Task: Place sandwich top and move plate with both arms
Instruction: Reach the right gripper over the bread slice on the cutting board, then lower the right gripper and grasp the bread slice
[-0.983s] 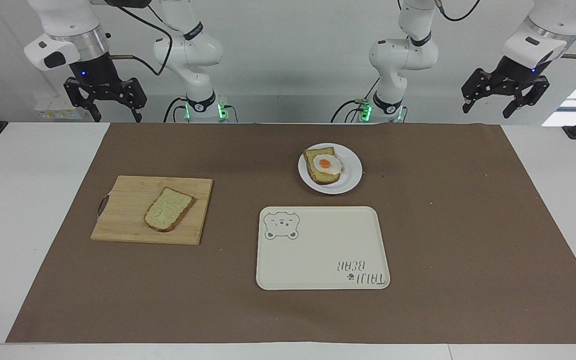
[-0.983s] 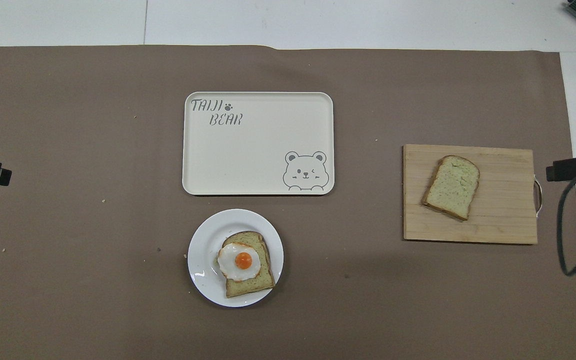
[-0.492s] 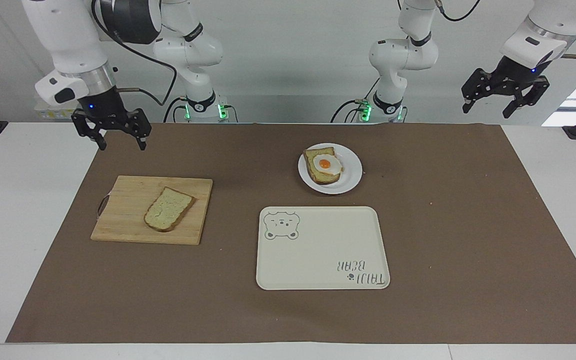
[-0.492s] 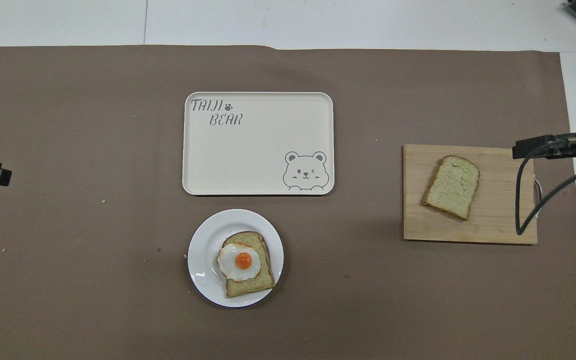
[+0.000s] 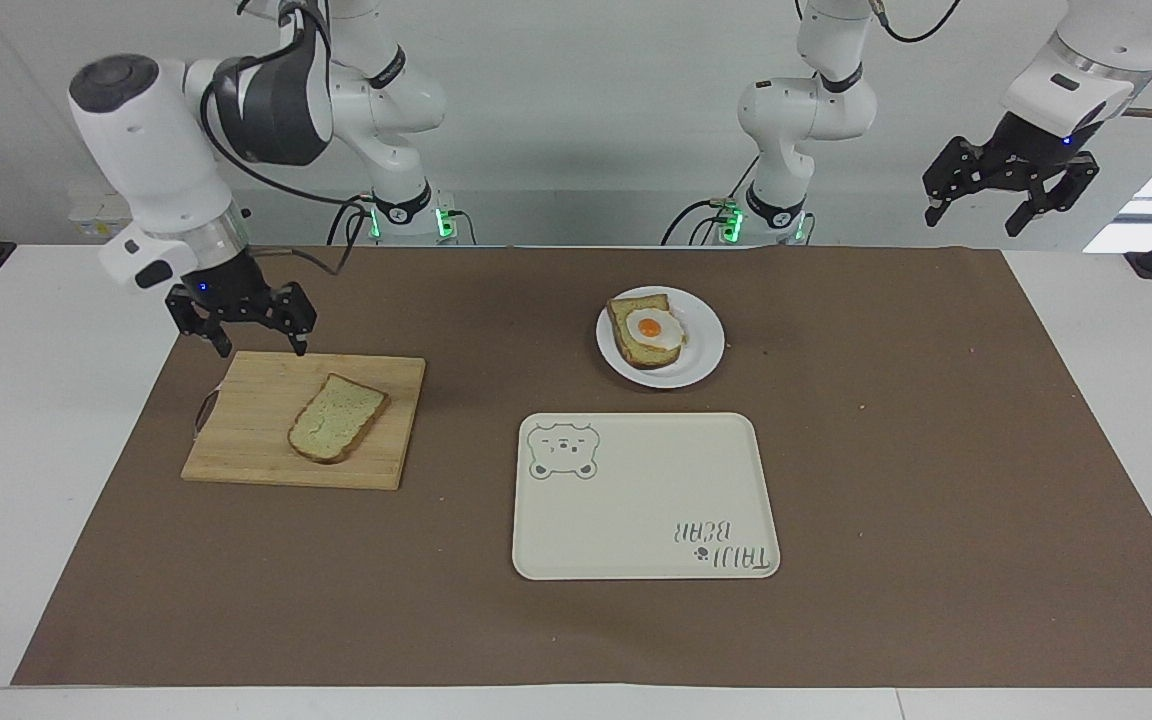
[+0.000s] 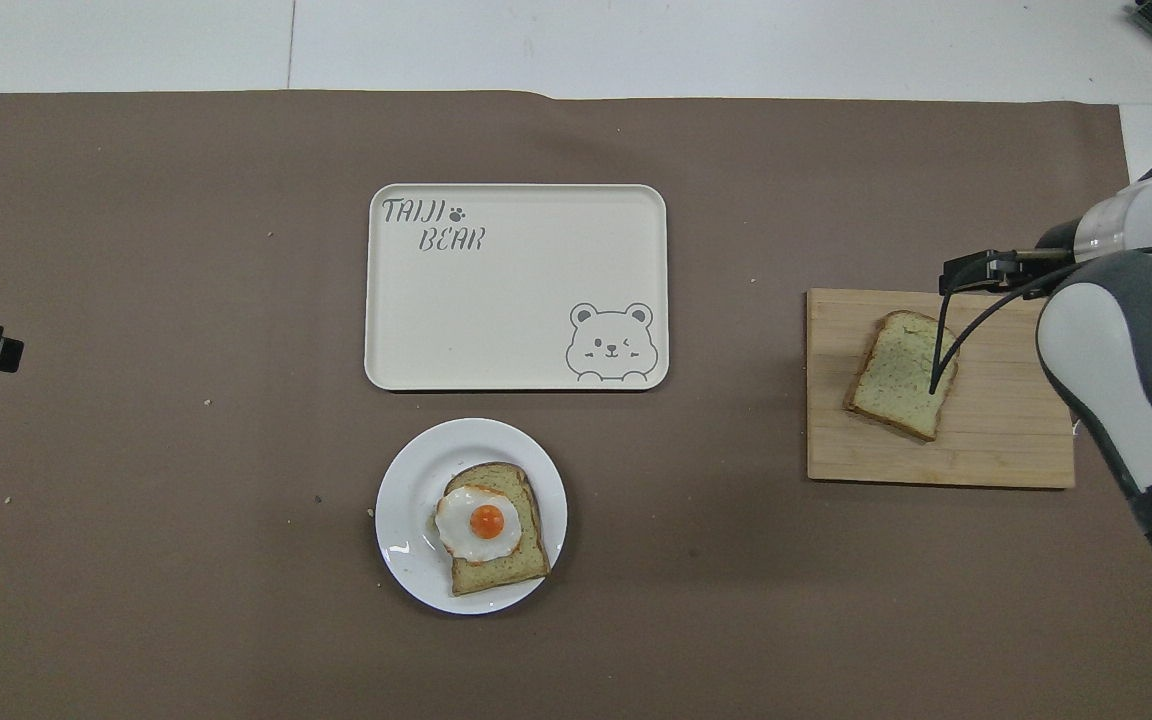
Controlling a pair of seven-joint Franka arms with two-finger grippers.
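Two arms work over one table covered by one brown mat [image 5: 886, 450]. Two bread slices are in sight: the plain sandwich top [image 5: 336, 431] [image 6: 904, 374] lies flat on the single wooden board [image 5: 256, 440] [image 6: 996, 440] toward the right arm's end of the table, and one egg slice [image 5: 647, 331] [image 6: 492, 528], carrying one fried egg, lies on the one round white plate [image 5: 701, 350] [image 6: 406, 510]. The plate sits near the middle of the mat, nearer to the robots than the one cream tray [image 5: 636, 510] [image 6: 496, 300], which is just beside it and bears one bear drawing and some lettering. Plate and board are well apart. The right gripper [image 5: 258, 347] hangs well above the board's edge farthest from the robots, its two fingers spread apart and holding nothing, not touching the sandwich top; in the overhead view the right arm's white body covers the board's handle end. The left gripper [image 5: 981, 217] waits raised off the mat at the left arm's end of the table, its two fingers likewise spread and empty.
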